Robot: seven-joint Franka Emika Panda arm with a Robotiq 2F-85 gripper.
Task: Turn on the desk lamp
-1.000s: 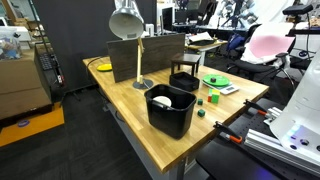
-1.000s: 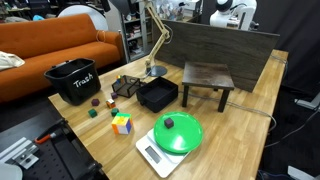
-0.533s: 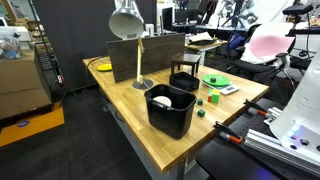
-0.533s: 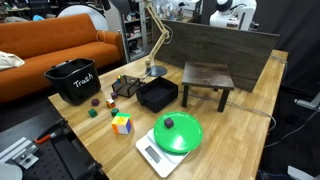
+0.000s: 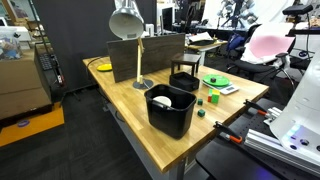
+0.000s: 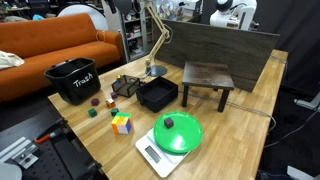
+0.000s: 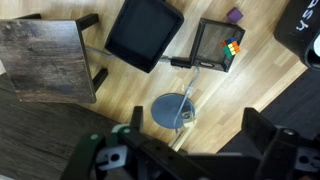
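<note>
The desk lamp (image 5: 137, 58) stands near the back of the wooden table (image 5: 125, 105), with a silver dome shade (image 5: 126, 19), a slim pale stem and a round flat base (image 5: 143, 84). In an exterior view the desk lamp's stem (image 6: 158, 42) rises beside the couch side of the table. From straight above, the wrist view shows the round base (image 7: 170, 110) with the stem running down toward me. My gripper (image 7: 197, 126) hangs high over the base and is open, with nothing between its dark fingers (image 7: 258, 130). It shows in both exterior views.
A black bin (image 5: 170, 110) sits near the table's edge. A black tray (image 7: 143, 33), a small dark wooden stool (image 7: 45, 60) and a wire box holding a colour cube (image 7: 218, 47) lie beyond the lamp. A green bowl on a scale (image 6: 177, 133) and a dark backboard (image 6: 220, 42) also stand there.
</note>
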